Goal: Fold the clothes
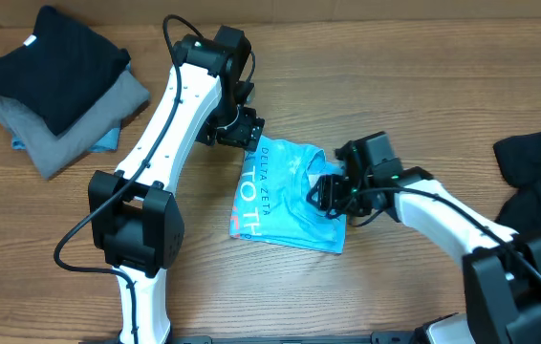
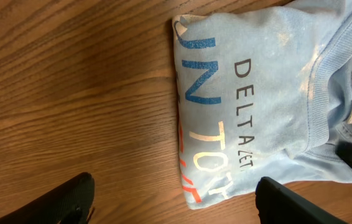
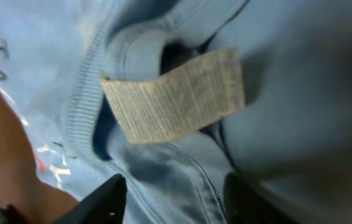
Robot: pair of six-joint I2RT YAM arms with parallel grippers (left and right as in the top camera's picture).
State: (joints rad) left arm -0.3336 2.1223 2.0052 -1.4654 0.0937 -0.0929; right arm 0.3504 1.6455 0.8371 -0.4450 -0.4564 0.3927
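My L tool [image 1: 249, 134] spread wide, empty, parked at top edge of blue tee [image 1: 285, 201], prob. to stay clear of fold. R tool [image 1: 330, 196] over collar [image 2: 316, 93], jaws parted, nothing pinched. Tee folded, mid worktop [image 1: 366, 57]. Print: "DELTA ZETA", "TO TH..". Neck tag [image 3: 173, 99] unreadable. Black garment [image 1: 536, 177] at right edge, crumpled; next, I reckon.

T-shirt [image 1: 285, 196] in the middle, folded stack [image 1: 60, 91] far left, loose garment [image 1: 538, 182] at right edge

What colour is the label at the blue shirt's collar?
Beige: the label on the blue shirt shows best in the right wrist view.
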